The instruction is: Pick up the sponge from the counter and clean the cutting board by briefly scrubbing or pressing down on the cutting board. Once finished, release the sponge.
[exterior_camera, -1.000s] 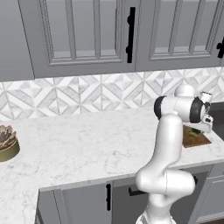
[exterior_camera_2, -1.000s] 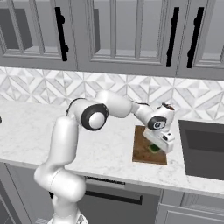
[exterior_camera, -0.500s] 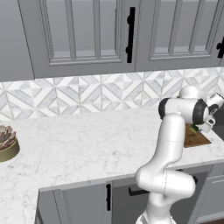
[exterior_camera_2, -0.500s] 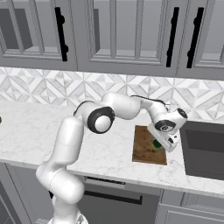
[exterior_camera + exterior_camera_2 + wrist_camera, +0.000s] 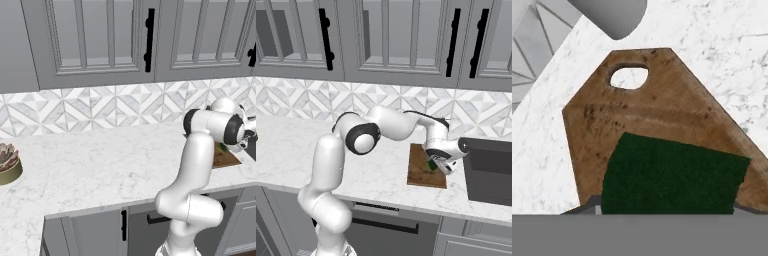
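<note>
The dark brown cutting board (image 5: 422, 172) lies on the white counter (image 5: 286, 145) beside the sink; the hand view shows its handle hole at the far end (image 5: 628, 77). My gripper (image 5: 435, 165) hangs low over the board's right part, shut on the sponge (image 5: 431, 164). In the hand view the sponge's dark green face (image 5: 672, 175) covers the near half of the board (image 5: 662, 105) and hides my fingertips. I cannot tell whether the sponge touches the wood. In the left base view my arm covers part of the board (image 5: 226, 157).
A dark sink basin (image 5: 491, 170) sits just right of the board. A potted succulent (image 5: 7, 165) stands at the counter's far left. The tiled backsplash (image 5: 381, 100) runs behind, with cabinets above. Between the pot and the board runs a broad stretch of counter.
The hand with the sponge has turned and tilted a lot but stayed over nearly the same spot on the board. The board has stayed in place.
</note>
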{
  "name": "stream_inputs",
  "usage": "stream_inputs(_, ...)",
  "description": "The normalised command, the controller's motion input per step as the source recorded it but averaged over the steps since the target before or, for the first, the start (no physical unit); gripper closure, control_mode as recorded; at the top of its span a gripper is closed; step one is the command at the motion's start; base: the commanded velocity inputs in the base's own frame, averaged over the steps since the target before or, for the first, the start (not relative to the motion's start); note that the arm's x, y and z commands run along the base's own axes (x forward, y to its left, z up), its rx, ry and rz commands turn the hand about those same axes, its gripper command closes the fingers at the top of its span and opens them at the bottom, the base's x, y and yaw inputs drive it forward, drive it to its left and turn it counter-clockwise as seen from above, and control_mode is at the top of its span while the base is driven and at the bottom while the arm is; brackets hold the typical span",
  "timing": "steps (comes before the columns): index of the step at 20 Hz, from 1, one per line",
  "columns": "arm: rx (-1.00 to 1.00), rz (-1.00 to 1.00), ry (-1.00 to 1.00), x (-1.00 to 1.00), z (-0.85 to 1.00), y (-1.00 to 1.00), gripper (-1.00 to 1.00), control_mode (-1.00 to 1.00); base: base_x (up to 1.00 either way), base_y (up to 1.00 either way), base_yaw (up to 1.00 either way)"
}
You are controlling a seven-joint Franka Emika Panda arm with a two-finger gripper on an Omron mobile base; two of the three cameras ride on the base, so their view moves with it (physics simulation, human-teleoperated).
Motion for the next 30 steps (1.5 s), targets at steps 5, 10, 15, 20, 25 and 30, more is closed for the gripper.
stream_inputs(5,-0.03,-0.01,-0.08,0.53,0.31,0.23,1.00,-1.00,0.00,0.00,0.00)
stream_inputs(10,-0.13,0.00,0.00,0.80,-0.13,0.44,1.00,-1.00,0.00,0.00,0.00)
stream_inputs(15,-0.20,0.00,-0.19,0.45,-1.00,0.77,1.00,-1.00,0.00,0.00,0.00)
stream_inputs(20,-0.26,-0.03,-0.37,0.00,-1.00,0.97,1.00,-1.00,0.00,0.00,0.00)
stream_inputs(25,-0.35,-0.01,0.02,0.16,-1.00,1.00,1.00,-1.00,0.00,0.00,0.00)
stream_inputs(30,-0.14,0.01,0.70,0.23,-0.47,0.23,1.00,-1.00,0.00,0.00,0.00)
